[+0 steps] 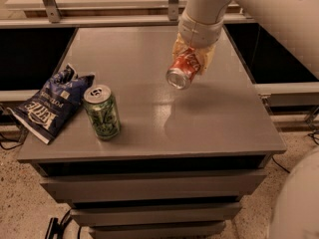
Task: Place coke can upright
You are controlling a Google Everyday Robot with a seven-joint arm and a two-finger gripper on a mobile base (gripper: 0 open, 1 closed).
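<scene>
The red coke can is held in the air above the middle of the grey table. It is tilted, with its silver end pointing down and to the left toward the camera. My gripper hangs from the arm at the top right and is shut on the can's upper part. The can's shadow lies on the tabletop below it. The can touches nothing but the gripper.
A green patterned can stands upright near the table's front left. A blue chip bag lies at the left edge, partly overhanging. A shelf with metal legs runs behind the table. Dark gaps flank the table.
</scene>
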